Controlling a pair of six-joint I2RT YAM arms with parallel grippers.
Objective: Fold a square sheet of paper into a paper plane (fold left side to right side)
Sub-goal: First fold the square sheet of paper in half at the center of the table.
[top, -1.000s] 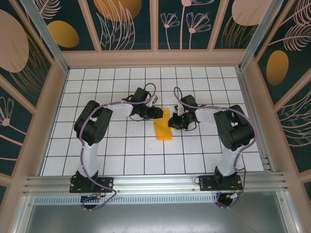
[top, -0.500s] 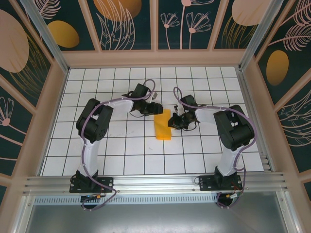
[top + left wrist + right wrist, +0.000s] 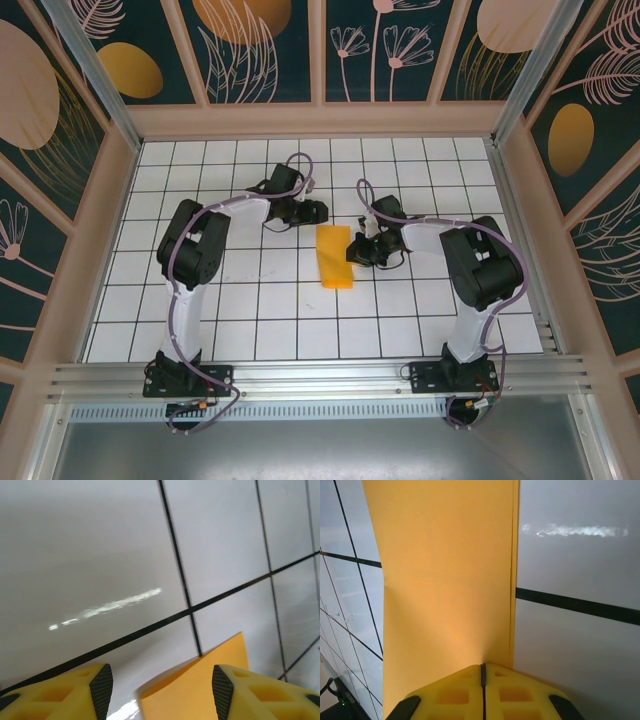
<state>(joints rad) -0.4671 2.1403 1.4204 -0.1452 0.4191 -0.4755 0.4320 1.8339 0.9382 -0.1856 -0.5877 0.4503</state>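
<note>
We see a white floor (image 3: 250, 300) of square tiles with thin black lines between them. A pale pink frame (image 3: 320, 120) runs round it. Behind the frame the walls (image 3: 430, 82) are dark blue-green, with big orange blobs (image 3: 130, 70) and pale flowers (image 3: 350, 40). A grey metal rail (image 3: 320, 378) lies at the near edge. Up close, a streak of light (image 3: 107, 605) shines on one tile.

The left gripper (image 3: 161, 687) holds its yellow fingers (image 3: 60, 697) spread wide; a corner of the square sheet of paper (image 3: 200, 685) lies between the jaws, closer to one finger, with white gridded table (image 3: 100, 540) ahead of them
</note>
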